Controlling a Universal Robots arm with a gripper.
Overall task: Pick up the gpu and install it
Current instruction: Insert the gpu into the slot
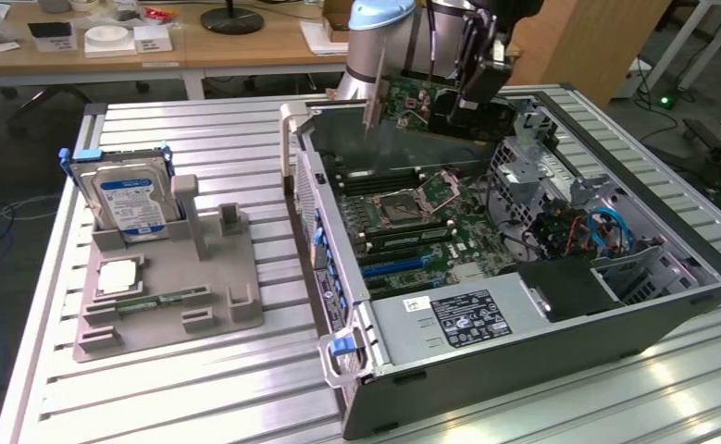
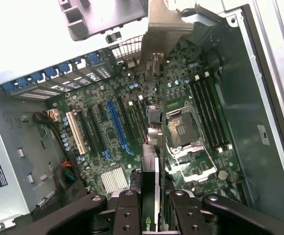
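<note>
item: gpu (image 1: 422, 100). held on edge in my gripper (image 2: 151, 198), fingers (image 2: 128, 208) clamped on its faces, hanging above the open case (image 1: 656, 310), over the motherboard (image 2: 103, 161). step, i judge: install, card not yet seated. it calls for lining its edge over a slot.

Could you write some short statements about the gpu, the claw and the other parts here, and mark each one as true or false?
1. The claw holds the gpu above the open computer case. True.
2. The hard drive lies inside the case. False: it stands in the grey holder on the table beside the case.
3. The gpu is seated in the long blue slot. False: that slot is empty, and the card is held above the motherboard.
4. A green memory stick lies on the grey holder. True.
</note>
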